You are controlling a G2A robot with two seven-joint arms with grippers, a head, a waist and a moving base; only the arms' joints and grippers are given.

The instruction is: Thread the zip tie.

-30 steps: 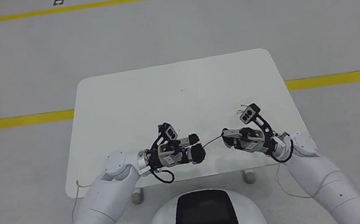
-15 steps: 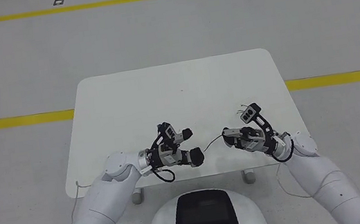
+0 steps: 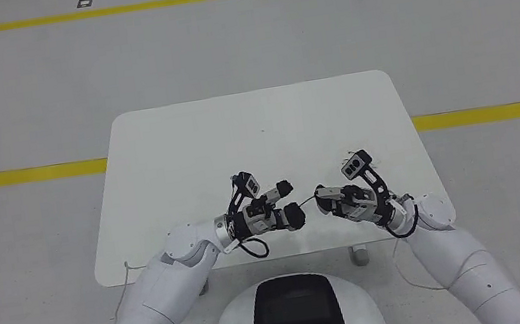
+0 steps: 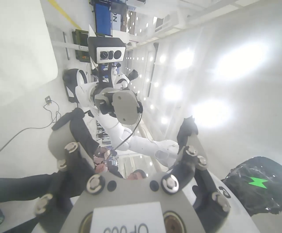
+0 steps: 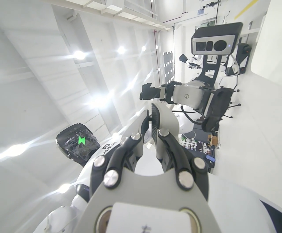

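fingers (image 4: 71,124) of the left gripper (image 3: 290,203) stand wide apart, held above the near edge of the white table (image 3: 236,135). just to their right the zip tie (image 3: 305,201) shows in the top view as a thin dark strand in the air, its free end pointing toward that open gap. its other end sits in the right gripper (image 3: 320,196), whose fingers (image 5: 164,121) are pressed nearly together on it, facing the left gripper close by.

left gripper (image 3: 292,204): jaws wide apart | right gripper (image 3: 320,194): jaws closed | tips facing, near
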